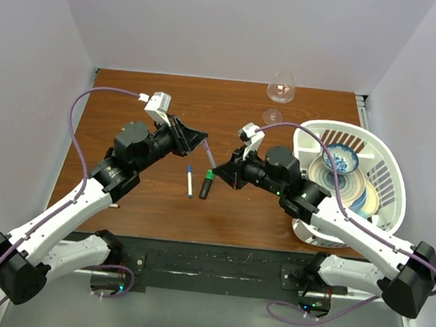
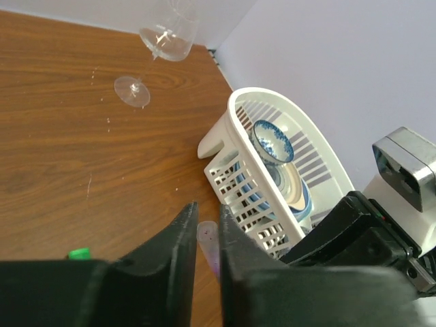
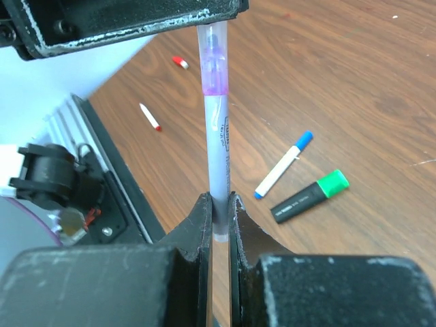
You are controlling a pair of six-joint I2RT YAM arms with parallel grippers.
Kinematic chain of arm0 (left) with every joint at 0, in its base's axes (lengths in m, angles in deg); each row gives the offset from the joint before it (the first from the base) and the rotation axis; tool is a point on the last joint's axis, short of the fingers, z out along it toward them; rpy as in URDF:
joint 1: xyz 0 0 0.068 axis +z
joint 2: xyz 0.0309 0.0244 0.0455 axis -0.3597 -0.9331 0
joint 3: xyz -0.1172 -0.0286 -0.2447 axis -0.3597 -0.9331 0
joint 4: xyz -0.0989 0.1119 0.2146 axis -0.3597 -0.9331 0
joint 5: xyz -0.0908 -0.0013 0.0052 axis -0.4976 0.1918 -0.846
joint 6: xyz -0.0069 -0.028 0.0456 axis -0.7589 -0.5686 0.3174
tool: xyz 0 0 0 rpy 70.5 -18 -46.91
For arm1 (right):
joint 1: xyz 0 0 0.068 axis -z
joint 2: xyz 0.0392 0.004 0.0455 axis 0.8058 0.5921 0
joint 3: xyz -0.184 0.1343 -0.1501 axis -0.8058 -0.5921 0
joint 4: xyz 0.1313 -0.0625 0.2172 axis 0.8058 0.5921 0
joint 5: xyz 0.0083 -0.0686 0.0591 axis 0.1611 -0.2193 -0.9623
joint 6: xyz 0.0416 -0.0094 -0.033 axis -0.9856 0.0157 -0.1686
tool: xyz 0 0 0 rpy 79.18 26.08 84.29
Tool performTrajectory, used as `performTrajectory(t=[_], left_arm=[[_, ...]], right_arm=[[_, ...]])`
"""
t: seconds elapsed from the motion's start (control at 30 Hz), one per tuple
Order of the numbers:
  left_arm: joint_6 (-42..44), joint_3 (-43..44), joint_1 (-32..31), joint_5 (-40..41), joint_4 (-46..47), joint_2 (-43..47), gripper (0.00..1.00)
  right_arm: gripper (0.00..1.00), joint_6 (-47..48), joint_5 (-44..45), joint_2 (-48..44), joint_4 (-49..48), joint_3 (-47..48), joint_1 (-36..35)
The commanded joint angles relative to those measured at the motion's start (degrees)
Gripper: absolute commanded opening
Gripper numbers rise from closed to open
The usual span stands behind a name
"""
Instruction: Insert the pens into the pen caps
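Grey pen [image 3: 216,136] clamped in right claw, its end at left claw [image 1: 202,140], both reaching inward

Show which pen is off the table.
The thin grey pen with the purple band, gripped in the right pincer; the blue-capped white pen and green-capped black marker lie flat.

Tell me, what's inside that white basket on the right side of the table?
The white basket holds a blue-patterned bowl resting against stacked plates. The stack itself hides how many plates there are and whether anything lies beneath them.
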Motion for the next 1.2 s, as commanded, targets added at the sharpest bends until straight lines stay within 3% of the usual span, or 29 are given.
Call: performTrajectory(t=[0.0,0.07,0.13,0.17,0.23,0.4,0.63,0.8,0.9,1.17], left_arm=[[6.0,5.8,1.5,1.8,-8.4,-0.6,0.41],[5.7,6.3,1.5,1.7,-9.2,0.3,0.57],[5.3,6.8,1.5,2.2,-10.0,1.1,0.64],[5.1,6.8,1.5,2.7,-11.0,2.3,0.83],[4.9,6.3,1.5,4.4,-12.3,3.9,0.95],[6.2,3.2,1.5,11.3,-17.5,8.1,0.99],[0.8,-3.2,1.6,22.6,-25.3,11.7,0.99],[-3.7,-3.0,1.6,30.8,-34.2,10.2,0.98],[-5.9,-3.7,2.4,31.4,-36.0,10.0,0.97],[-10.1,-3.4,4.4,32.0,-40.9,4.9,0.94]], right_arm=[[0.00,-5.3,-0.3,-2.6,-1.6,-3.6,1.0],[0.00,-7.4,-0.3,-3.4,-0.4,-6.5,1.0],[0.00,-10.1,0.6,-3.4,-0.7,-8.5,1.0],[0.00,-10.9,0.7,-3.0,-1.2,-10.3,0.9],[0.00,-14.1,2.1,-2.0,-1.3,-11.6,0.9],[0.00,-20.8,8.3,4.4,-2.3,-13.0,-0.3],[0.00,-28.6,20.5,13.8,-1.2,-11.8,-1.3],[0.00,-28.6,21.9,20.1,-3.4,-9.5,-1.5],[0.00,-28.1,21.3,24.7,-2.8,-7.2,-1.6],[0.21,-28.8,22.0,28.5,-3.0,-4.2,-2.7]])
